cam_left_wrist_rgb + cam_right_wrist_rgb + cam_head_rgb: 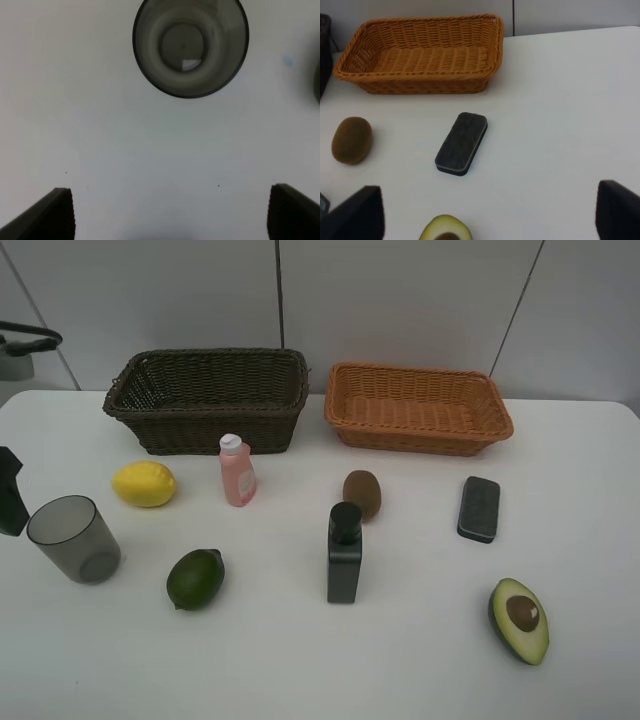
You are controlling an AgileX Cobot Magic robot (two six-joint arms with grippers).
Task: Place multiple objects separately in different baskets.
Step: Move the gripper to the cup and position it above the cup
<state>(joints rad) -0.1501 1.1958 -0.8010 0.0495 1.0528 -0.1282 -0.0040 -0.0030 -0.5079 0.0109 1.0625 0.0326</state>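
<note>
Eight objects lie on the table (430, 680) and neither basket holds anything, so every risk lies ahead. The left pincer (177, 215) hangs released, jaws spread wide, with the grey cup (190, 46) upright straight ahead of its tips and well apart from them. So light and thin-walled a cup would likely skid or tip if one jaw met it first, and a hard squeeze could pop it free. The right pincer (488, 212) is likewise released and empty. The halved avocado (445, 229) sits close in front of its tips, the dark pad (461, 143) lies farther ahead, and the light orange basket (420, 85) is beyond that. A reach for the pad could clip the avocado, and the pad lies so low that the jaws might scrape the table.
</note>
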